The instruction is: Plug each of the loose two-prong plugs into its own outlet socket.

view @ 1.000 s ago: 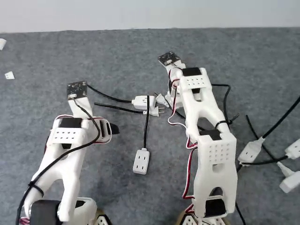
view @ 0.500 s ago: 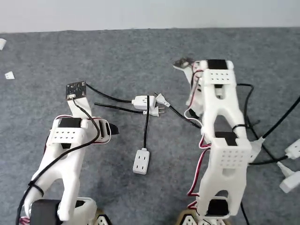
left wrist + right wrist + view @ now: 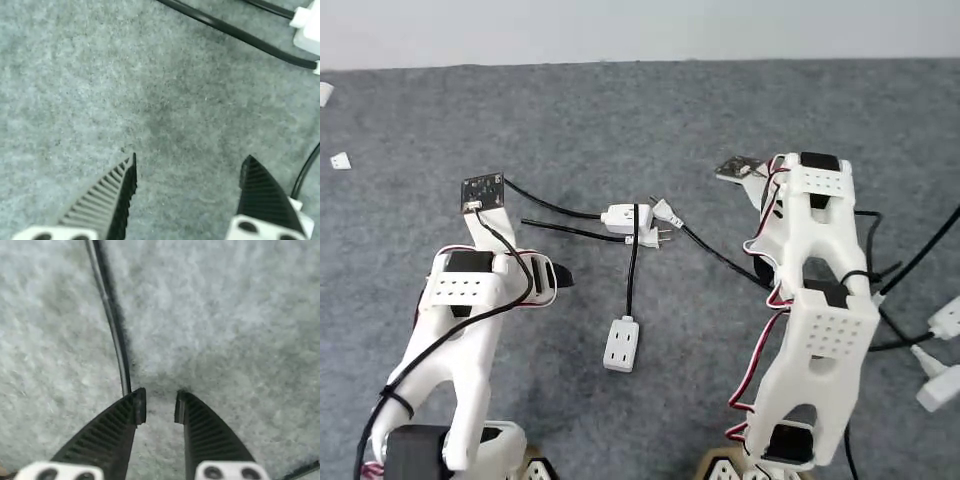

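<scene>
Two loose plugs lie with bare prongs near the middle of the table (image 3: 570, 110): the upper plug (image 3: 665, 211), whose black cord runs off under the right arm (image 3: 815, 300), and the lower plug (image 3: 650, 239) just below it. Touching or just beside them on the left sits a white block (image 3: 618, 215) with one black cord leading off to the left. We think it is a socket end, but its face is too small to make out. Nearer the arm bases lies the outlet socket (image 3: 621, 344), slots up, well apart from both plugs. Its own black cord (image 3: 632, 275) runs straight up toward them.

At the table's right edge lie more white cord ends (image 3: 944, 318) among black cables.

From its wrist view we see the left gripper (image 3: 190, 162) over bare grey table, its jaws wide apart and holding nothing. Two black cords (image 3: 240, 34) and a white piece (image 3: 309, 31) lie beyond it. The right gripper (image 3: 159, 397) is low over the table, its jaws a narrow gap apart with nothing between them. A black cable (image 3: 112, 325) runs alongside one jaw. The left arm (image 3: 465, 300) stands left of the plugs.
</scene>
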Tool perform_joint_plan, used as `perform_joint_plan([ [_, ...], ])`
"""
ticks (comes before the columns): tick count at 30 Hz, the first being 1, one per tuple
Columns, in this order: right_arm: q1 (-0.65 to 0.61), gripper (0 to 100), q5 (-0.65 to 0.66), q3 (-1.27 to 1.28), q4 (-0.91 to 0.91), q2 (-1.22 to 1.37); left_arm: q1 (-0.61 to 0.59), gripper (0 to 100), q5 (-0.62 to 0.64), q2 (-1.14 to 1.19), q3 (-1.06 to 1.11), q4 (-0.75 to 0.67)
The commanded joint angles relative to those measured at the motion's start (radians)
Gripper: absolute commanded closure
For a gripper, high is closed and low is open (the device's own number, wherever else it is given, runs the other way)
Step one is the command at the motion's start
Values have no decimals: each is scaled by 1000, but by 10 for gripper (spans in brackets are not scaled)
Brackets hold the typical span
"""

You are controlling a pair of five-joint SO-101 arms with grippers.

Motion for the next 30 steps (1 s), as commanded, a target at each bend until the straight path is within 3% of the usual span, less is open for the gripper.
perform_joint_plan([
  [1,5,943,23,-6,1,-5,-2,692,-8,2,-42,-29],
  [4,1,926,78,-9,61,-12,-2,692,-8,2,-42,-29],
  [21,-12,893,31,28,139,-137,0,692,-9,2,-41,-29],
  [26,-18,894,-44,190,28,-272,0,692,-9,2,-41,-29],
  [30,-15,894,-121,394,-194,-417,0,692,-9,2,-41,-29],
])
